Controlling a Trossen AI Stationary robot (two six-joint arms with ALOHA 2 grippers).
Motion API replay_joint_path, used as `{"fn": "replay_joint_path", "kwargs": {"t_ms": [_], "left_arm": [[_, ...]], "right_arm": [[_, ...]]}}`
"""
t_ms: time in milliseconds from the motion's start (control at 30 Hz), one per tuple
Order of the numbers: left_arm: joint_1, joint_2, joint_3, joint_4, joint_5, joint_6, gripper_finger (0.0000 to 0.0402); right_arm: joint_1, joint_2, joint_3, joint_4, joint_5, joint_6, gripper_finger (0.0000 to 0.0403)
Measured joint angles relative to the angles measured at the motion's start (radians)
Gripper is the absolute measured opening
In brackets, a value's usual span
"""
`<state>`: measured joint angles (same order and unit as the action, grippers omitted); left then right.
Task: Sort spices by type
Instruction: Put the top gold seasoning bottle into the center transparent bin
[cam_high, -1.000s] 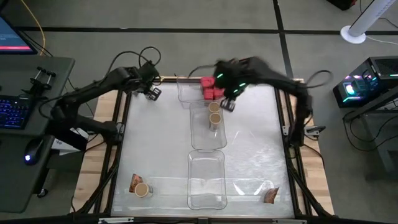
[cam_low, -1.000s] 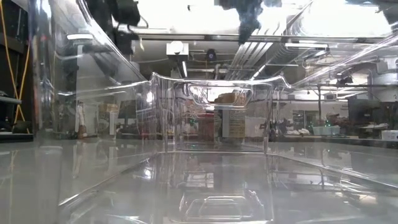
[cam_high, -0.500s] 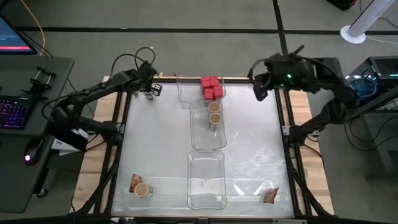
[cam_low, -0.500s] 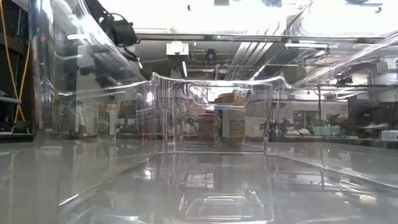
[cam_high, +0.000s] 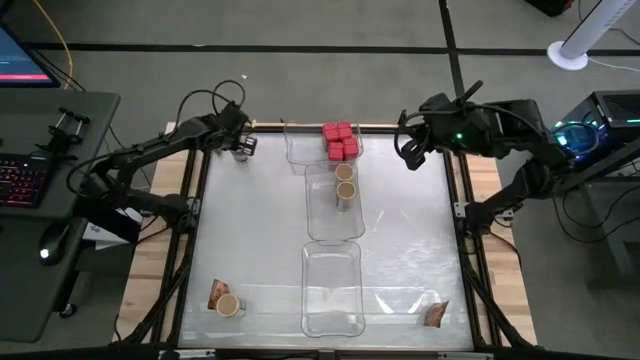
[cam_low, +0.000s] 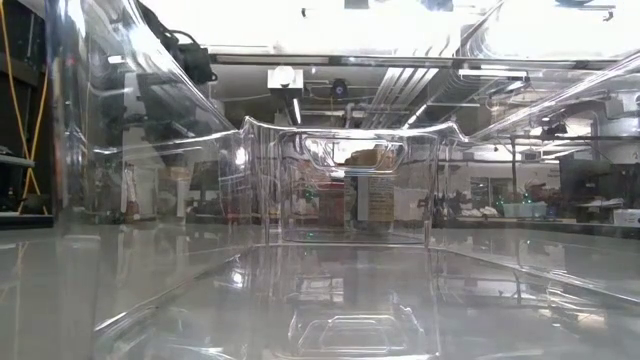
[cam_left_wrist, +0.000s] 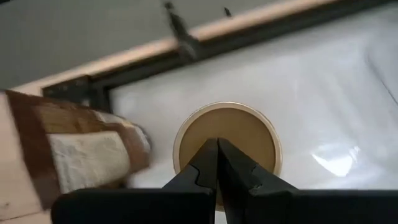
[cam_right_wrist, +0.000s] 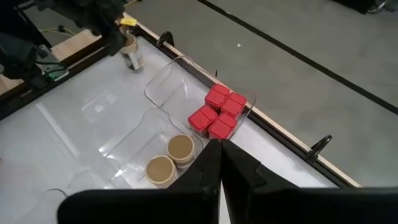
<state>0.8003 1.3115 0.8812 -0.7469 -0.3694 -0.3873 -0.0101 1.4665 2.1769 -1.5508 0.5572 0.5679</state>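
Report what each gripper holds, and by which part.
Nothing: the left gripper, jaws shut, hangs over a jar; the right gripper, also shut, is empty.

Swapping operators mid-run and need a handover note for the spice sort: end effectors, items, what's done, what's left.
Left end effector: shut, holding nothing, above the far-left jar, with the far-left packet beside it.
Right end effector: shut, empty, near the table's far-right edge.
Done: four red boxes in the far tray; two jars in the middle tray.
Left: the far-left jar and packet, the near-left jar, the near-left packet and the near-right packet. The near tray holds nothing. I can't see a fourth packet.
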Motion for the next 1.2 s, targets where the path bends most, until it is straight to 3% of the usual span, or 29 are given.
{"fn": "replay_joint_path", "kwargs": {"t_ms": [233, 467, 767, 1067, 1200], "left_arm": [[-0.159, -0.084, -0.004, -0.108, 0.120, 0.005, 0.0000], [-0.424, -0.172, -0.008, -0.274, 0.201, -0.022, 0.0000], [-0.739, -0.199, -0.008, -0.286, 0.287, 0.069, 0.0000], [-0.771, -0.204, 0.171, -0.343, 0.317, 0.214, 0.0004], [-0.762, -0.203, 0.224, -0.450, 0.317, 0.300, 0.0040]], "right_arm": [[0.000, 0.001, 0.000, 0.000, 0.017, -0.007, 0.0000], [-0.001, 0.001, 0.000, 0.000, 0.018, -0.007, 0.0000], [-0.001, 0.001, 0.000, 0.007, 0.035, -0.001, 0.0000], [-0.001, 0.001, 0.000, 0.007, 0.037, 0.000, 0.0000], [-0.001, 0.001, 0.000, 0.007, 0.037, 0.000, 0.0000]]}}
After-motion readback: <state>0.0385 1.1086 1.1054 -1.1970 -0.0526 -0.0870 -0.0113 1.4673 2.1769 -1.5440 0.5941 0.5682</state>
